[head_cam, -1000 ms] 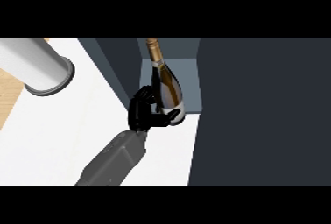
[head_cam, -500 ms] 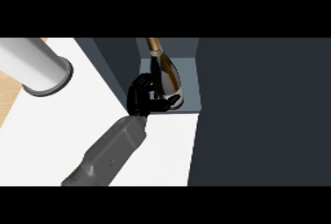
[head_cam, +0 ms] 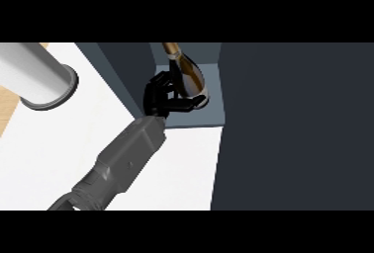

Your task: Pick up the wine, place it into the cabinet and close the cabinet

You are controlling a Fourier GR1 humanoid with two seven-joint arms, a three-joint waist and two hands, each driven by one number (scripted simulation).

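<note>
Your hand (head_cam: 162,96) has its fingers curled round the wine (head_cam: 190,79), which sits tilted just inside the cabinet (head_cam: 191,118), so if you let go now it could tip over, or block the door

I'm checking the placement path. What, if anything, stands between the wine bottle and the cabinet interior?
Nothing visible does. The hand is curled round the wine bottle, already at the cabinet opening beside the dark cabinet door.

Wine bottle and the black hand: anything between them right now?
Nothing: in the head view the hand is curled round the wine bottle inside the cabinet.
</note>
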